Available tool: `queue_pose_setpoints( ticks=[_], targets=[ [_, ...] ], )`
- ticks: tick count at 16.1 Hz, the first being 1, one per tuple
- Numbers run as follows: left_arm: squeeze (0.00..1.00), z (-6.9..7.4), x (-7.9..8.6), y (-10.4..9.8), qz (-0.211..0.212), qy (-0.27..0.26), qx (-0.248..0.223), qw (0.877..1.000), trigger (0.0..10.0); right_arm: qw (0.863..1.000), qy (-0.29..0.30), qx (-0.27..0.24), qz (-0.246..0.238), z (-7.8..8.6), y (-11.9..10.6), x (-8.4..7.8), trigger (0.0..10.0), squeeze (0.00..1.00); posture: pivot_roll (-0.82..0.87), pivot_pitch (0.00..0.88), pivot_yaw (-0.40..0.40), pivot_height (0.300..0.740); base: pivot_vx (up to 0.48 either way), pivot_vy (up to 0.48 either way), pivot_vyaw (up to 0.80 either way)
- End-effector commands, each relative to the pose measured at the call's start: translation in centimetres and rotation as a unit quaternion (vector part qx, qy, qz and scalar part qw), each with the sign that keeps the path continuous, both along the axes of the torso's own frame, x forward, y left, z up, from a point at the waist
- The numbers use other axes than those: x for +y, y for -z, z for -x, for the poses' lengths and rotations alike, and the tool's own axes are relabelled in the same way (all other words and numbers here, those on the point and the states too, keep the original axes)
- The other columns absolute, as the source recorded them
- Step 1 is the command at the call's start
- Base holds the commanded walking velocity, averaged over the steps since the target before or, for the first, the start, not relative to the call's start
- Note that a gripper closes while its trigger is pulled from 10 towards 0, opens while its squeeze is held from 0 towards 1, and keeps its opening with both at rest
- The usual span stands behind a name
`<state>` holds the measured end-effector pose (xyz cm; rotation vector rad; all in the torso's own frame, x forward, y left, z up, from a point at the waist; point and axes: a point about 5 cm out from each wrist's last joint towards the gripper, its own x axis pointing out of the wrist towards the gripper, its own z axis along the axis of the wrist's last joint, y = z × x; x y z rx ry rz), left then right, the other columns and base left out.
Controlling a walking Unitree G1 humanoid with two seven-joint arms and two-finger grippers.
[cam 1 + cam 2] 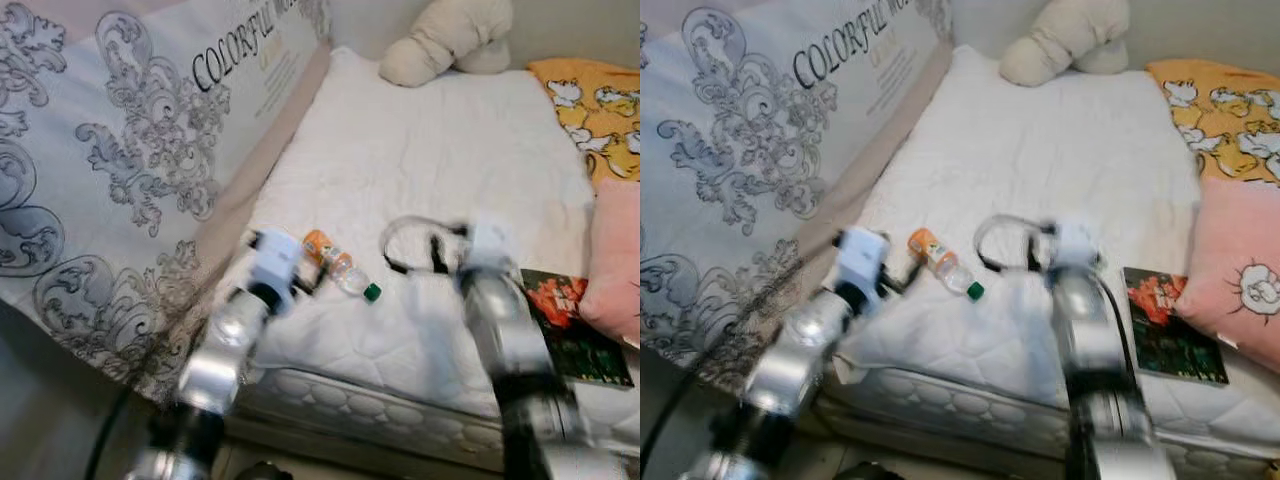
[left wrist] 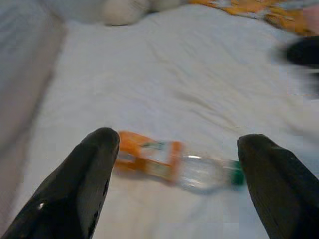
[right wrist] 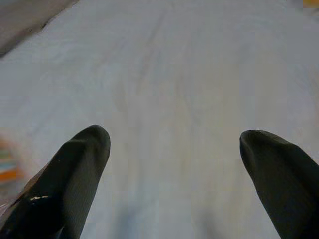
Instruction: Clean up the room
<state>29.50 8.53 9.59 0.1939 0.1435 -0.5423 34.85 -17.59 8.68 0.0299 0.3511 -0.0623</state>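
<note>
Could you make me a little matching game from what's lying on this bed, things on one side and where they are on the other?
Things:
1. plastic bottle
2. plush toy
3. book
4. pink pillow

Places:
A. far end of the mattress
B. at the robot's right edge, beside the book
C. just ahead of the left hand
D. near edge, right of the right arm

Pairs: 1-C, 2-A, 3-D, 4-B

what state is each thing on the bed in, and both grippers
bottle: lying on its side, green cap on, on the mattress
left gripper: open, facing the bottle, not touching it
right gripper: open, above bare mattress
book: flat, closed, beside the pink pillow
plush toy: slumped at the bed's far end
</note>
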Motion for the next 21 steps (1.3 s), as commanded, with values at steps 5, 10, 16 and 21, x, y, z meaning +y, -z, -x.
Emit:
queue_pose_setpoints(
  ticks=[5,10,16,21],
  targets=[
    [0.00,3.5,1.2,-2.8,-0.056,0.020,0.057,0.997,10.0,0.986,-0.083,0.142,-0.031,-0.9,2.0,1.4,10.0,0.00,0.36,0.000,-0.097,0.732,0.000,0.000,0.00],
    [0.00,7.0,3.4,-5.2,-0.085,-0.044,0.061,0.994,10.0,0.976,-0.155,0.150,-0.033,-1.5,1.4,5.1,10.0,0.00,0.48,0.043,-0.135,0.732,0.000,0.000,0.00],
    [0.00,10.5,2.5,-6.3,-0.049,-0.038,0.102,0.993,10.0,0.982,-0.122,0.147,-0.008,-1.4,1.8,4.9,10.0,0.00,0.53,0.159,-0.113,0.732,0.000,0.000,0.00],
    [0.00,12.0,2.3,-6.2,-0.046,-0.036,0.140,0.988,10.0,0.986,-0.106,0.131,-0.001,-1.5,1.8,4.1,10.0,0.00,0.51,0.197,-0.087,0.732,0.000,0.000,0.00]
  ],
)
